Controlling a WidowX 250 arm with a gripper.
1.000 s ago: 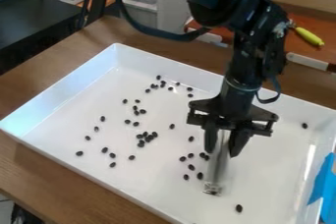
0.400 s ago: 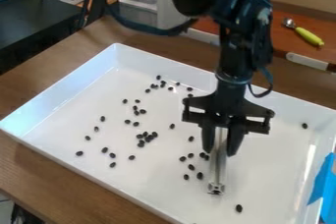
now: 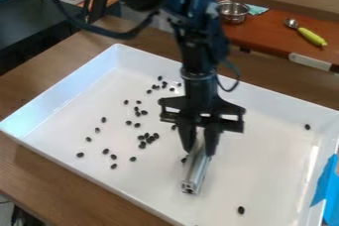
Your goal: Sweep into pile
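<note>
Grips silvery metal bar point(image 3: 195, 169) by upper end with black two-finger gripper point(image 3: 199, 151); looks stiff, maybe slippery, best clasped there to nudge small black oval beans point(image 3: 150, 140).

Pincer point(image 3: 198, 152) w/ metal bar point(image 3: 195, 171) is now further L in view, mostly hiding the beans point(image 3: 184, 160) it was next to, & a metal bowl point(image 3: 233, 13) + cloth point(image 3: 257, 10) now show at back.
</note>
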